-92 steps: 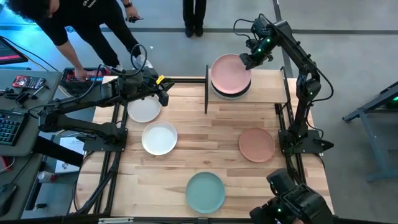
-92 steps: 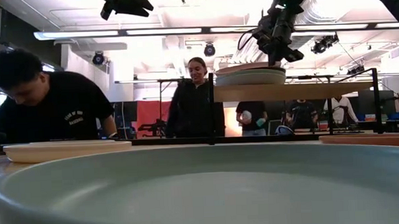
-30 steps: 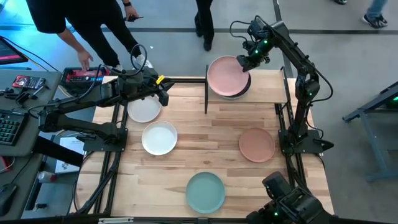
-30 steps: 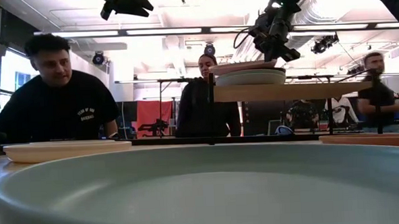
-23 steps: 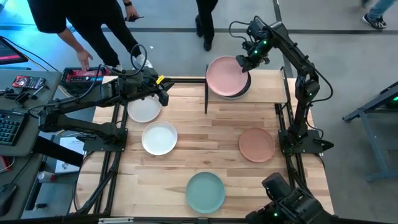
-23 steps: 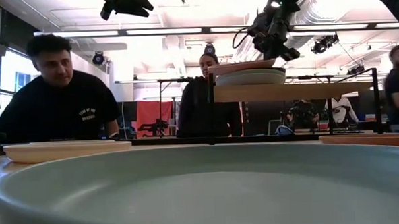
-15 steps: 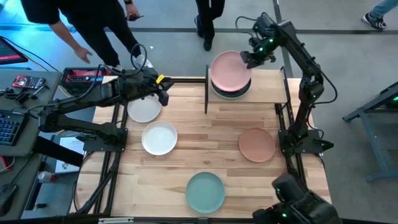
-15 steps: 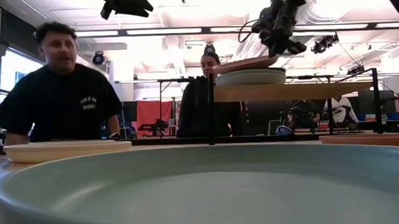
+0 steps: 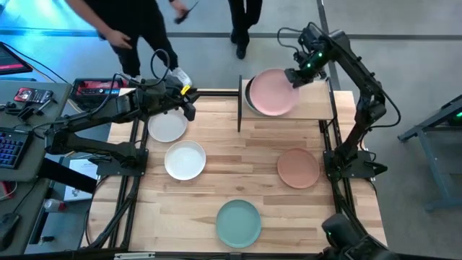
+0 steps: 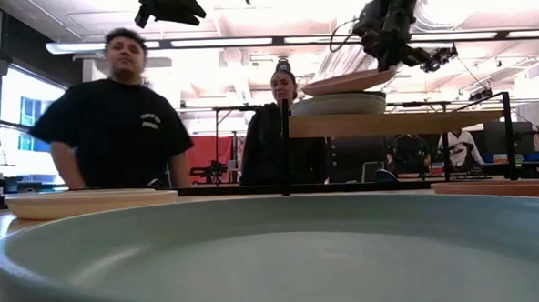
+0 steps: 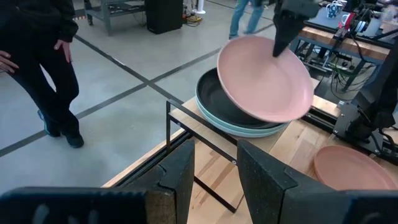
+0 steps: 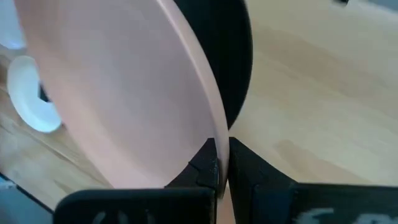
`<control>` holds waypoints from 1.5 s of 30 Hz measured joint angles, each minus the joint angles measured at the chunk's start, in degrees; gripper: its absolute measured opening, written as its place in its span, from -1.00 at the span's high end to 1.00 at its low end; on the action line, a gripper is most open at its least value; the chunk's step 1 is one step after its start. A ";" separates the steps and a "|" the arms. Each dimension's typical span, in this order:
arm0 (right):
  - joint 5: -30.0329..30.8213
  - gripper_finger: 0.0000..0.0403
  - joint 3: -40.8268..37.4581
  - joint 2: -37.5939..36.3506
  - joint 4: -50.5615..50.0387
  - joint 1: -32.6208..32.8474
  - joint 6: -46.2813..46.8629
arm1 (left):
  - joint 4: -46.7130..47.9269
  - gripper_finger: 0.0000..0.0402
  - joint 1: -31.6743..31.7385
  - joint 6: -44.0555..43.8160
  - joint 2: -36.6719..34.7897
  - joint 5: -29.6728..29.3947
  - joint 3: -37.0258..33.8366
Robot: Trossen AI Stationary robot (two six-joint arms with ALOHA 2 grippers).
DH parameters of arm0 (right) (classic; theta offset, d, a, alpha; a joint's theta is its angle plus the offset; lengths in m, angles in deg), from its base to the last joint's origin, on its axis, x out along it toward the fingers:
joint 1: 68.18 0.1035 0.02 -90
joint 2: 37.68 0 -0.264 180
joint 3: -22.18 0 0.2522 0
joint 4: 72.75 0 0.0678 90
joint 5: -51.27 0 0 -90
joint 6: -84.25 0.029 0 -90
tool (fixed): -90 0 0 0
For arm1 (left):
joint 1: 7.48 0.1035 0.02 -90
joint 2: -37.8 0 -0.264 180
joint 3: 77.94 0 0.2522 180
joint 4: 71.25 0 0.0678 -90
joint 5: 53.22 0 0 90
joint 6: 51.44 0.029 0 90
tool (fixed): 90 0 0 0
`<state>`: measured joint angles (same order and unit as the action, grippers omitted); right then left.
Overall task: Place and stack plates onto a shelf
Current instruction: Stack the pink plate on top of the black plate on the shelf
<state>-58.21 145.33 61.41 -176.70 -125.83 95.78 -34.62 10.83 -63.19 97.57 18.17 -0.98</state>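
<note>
1. The stack on the shelf is mostly hidden from above: the pink plate covers it, leaving only a dark crescent at its left edge.
2. The left wrist view opens it up: a black plate lies on a pale grey-green plate, though I cannot tell whether more plates sit beneath.
3. The right end effector is clenched on the far rim of the pink plate, holding it tilted above the stack; in the low view its raised edge is up by the end effector and its low edge is close over the stack.
4. Whether that low edge touches the black plate is not clear from any view.
5. In the right wrist view the pink plate fills most of the picture, with the fingers pinched on its rim and little else readable.
6. The left end effector waits at the surface's back left, fingers spread apart and holding nothing.
7. A cream plate is partly covered by the left arm.
8. On the surface lie a white plate, a salmon plate and a sage green plate.
9. The sage green plate fills the low view's foreground and blocks most of the surface there.
10. 2 people stand beyond the surface, 1 in a black shirt; both are cut off in the high view.
</note>
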 joint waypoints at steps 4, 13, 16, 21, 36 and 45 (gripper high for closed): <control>-0.58 1.00 -2.41 0.03 1.42 -0.52 -0.39 | 0.00 0.45 0.00 -0.15 0.00 0.00 0.00; -0.35 1.00 -1.93 0.36 4.72 -0.87 0.28 | 0.00 0.45 0.07 -1.64 0.00 -0.02 0.00; -0.09 1.00 -1.93 1.32 4.83 -0.85 0.42 | -0.01 0.45 0.07 -1.64 0.00 -0.01 0.00; -0.44 1.00 -1.93 2.12 5.33 -0.46 -1.27 | 0.00 0.45 0.07 -1.64 0.00 -0.02 0.00; -0.38 1.00 -1.93 2.14 6.46 -0.44 0.86 | -0.03 0.45 0.07 0.37 0.00 -0.39 0.00; -0.22 1.00 -1.93 2.14 6.01 0.11 0.47 | -0.02 0.45 0.07 -0.04 0.00 -0.41 0.00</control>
<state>-58.43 143.40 63.55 -170.69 -125.72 96.25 -34.64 10.89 -63.23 97.57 17.76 -0.98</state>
